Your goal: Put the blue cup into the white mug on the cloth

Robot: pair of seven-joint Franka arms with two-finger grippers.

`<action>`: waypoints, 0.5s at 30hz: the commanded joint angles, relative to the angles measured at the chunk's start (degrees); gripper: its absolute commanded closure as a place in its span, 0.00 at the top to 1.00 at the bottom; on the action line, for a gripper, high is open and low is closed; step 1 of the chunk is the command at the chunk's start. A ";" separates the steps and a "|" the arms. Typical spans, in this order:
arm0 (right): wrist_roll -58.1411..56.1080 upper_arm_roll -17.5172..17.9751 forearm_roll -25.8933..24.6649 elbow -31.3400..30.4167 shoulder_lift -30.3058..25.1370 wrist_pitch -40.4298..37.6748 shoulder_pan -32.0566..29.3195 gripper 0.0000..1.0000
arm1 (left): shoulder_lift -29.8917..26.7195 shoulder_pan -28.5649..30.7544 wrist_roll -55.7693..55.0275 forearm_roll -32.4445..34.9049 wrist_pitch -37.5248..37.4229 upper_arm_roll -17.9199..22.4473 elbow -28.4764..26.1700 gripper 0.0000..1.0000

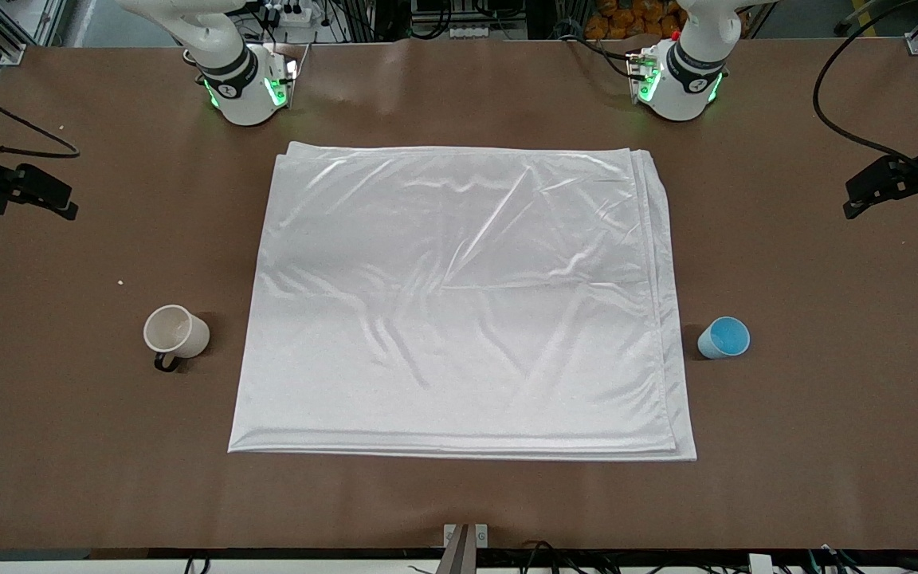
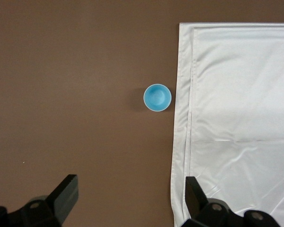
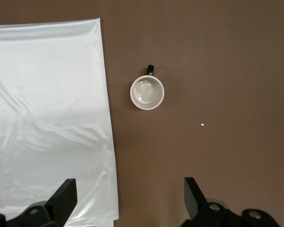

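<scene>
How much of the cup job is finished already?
Nothing is done yet. The blue cup stands on the bare table beside the cloth, and the white mug stands off the cloth at the right arm's end. The left gripper is open above the cup, the right gripper open above the mug. Grabbing, the cloth and nesting are all left.

Left arm: waiting, raised at its own end of the table.
Left gripper (image 2: 128, 201): fingers spread wide apart, pointing down.
Right arm: waiting, raised likewise.
Right gripper (image 3: 128, 201): fingers spread wide, pointing down.
</scene>
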 commanded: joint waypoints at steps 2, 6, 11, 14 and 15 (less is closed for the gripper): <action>0.16 -0.18 -0.04 1.23 0.27 -0.62 0.21 1.00 | 0.27 0.29 1.16 -0.67 0.17 -0.04 0.19 1.00; 0.16 -0.18 -0.04 1.41 0.36 -0.62 0.21 1.00 | 0.54 -0.07 0.72 -0.32 0.17 -0.04 0.98 1.00; 0.16 -0.18 -0.13 1.41 0.36 -0.62 0.12 1.00 | 1.76 0.55 1.25 -0.49 0.17 0.14 0.98 1.00; 0.16 -0.18 -0.13 1.41 0.28 -0.62 0.04 1.00 | 3.87 0.46 0.99 -0.58 0.43 0.23 0.98 1.00; 0.16 -0.18 -0.13 1.32 0.36 -0.62 0.04 1.00 | 4.84 0.20 0.98 -0.41 0.78 0.23 0.98 1.00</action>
